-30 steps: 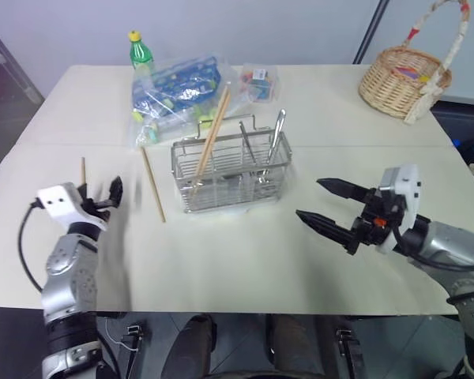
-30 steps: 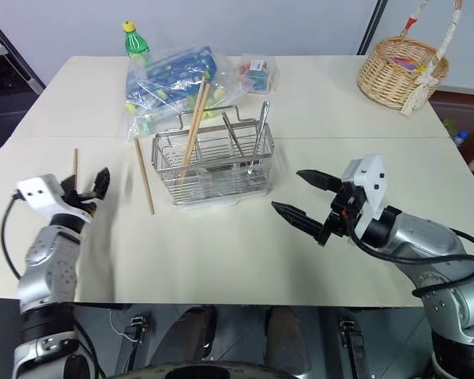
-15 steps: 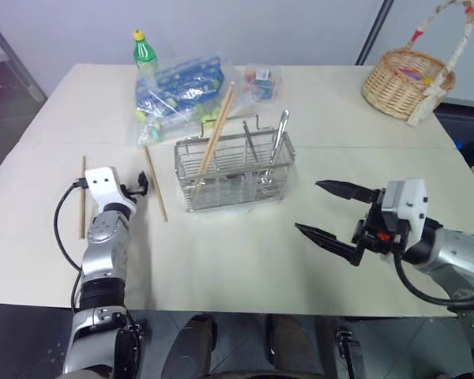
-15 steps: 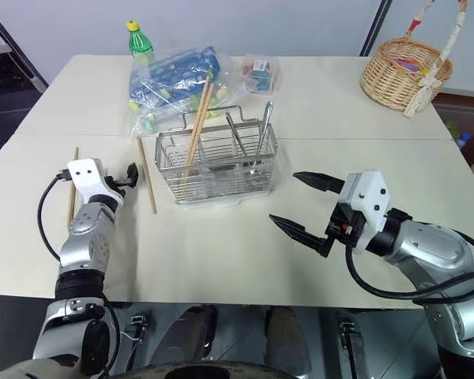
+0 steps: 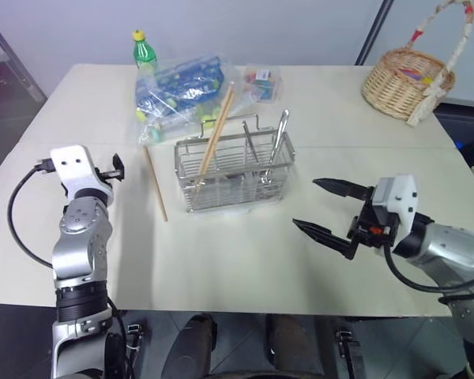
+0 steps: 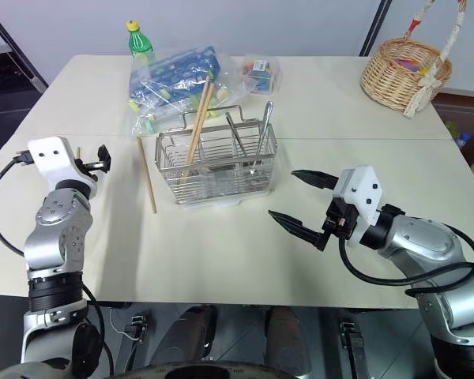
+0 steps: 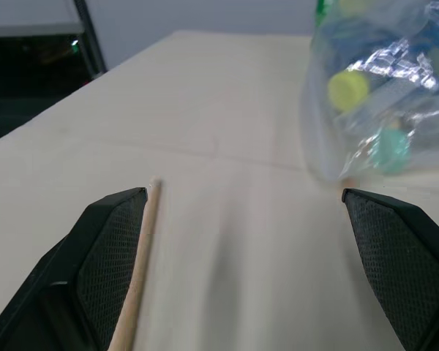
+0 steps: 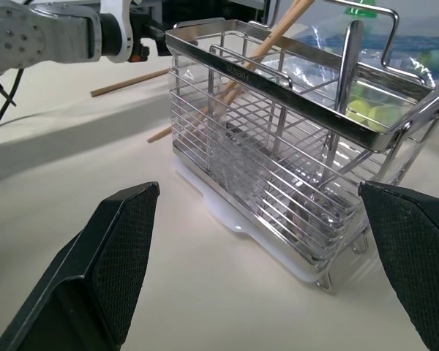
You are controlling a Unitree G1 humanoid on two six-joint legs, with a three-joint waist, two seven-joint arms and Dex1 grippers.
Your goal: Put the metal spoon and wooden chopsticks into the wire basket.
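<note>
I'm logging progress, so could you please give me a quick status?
Both end effectors open, empty: left, right. Two chopsticks and spoon in basket. Two chopsticks on table.

- The wire basket (image 8: 278, 190) carries a short run of small engraved characters on the flat top rim of its long side, seen in the right wrist view; it looks like a code of digits, but the characters are too small to read with certainty.
- The clear plastic bag (image 5: 178, 95) holds blue printed packaging; no words on it can be made out.
</note>
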